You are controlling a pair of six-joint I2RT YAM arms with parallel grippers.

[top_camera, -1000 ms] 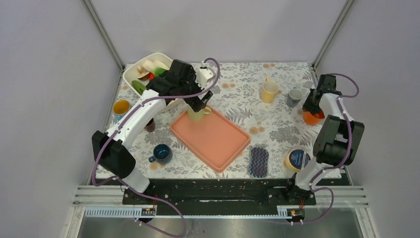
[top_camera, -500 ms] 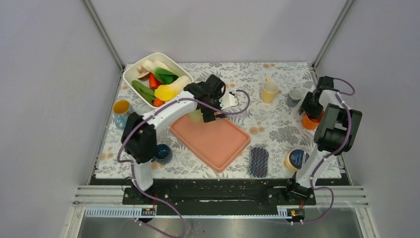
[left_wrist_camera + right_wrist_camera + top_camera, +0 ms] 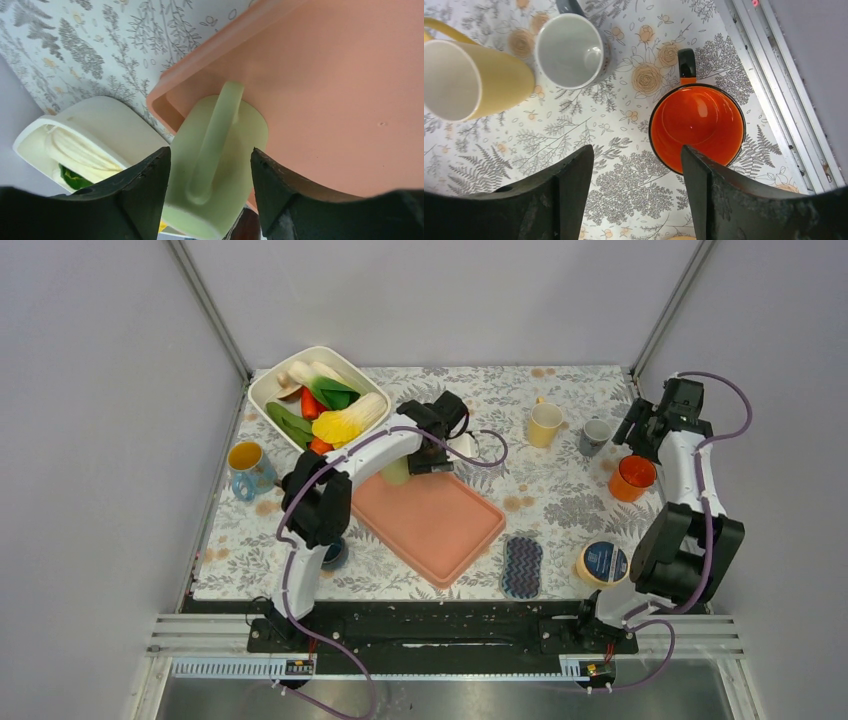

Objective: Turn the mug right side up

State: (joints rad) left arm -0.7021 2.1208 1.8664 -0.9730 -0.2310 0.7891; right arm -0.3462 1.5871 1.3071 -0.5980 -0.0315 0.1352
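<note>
Since a second ago the left arm has swung rightward, away from the white plastic bin [image 3: 110, 120] of vegetables, and the right arm has drawn off the orange mug toward the table's far edge.

At the far-left corner of the salmon-pink plastic tray [image 3: 440, 525], the left gripper [image 3: 210, 152] points mostly downward. Its dark fingers are closing around the pale green ceramic mug [image 3: 396, 473]. The mug is tilted, one end on the tray floor just inside the corner, its handle facing the wrist camera. I cannot tell which end is its mouth.

Further right, a pale yellow mug [image 3: 469, 80] and a small grey mug [image 3: 569, 50] stand close together on the floral tablecloth. The right gripper [image 3: 635, 155] hovers above the cloth, fingers spread wide and holding nothing. Just beside it stands the orange mug [image 3: 696, 125] with a black handle, mouth up.
</note>
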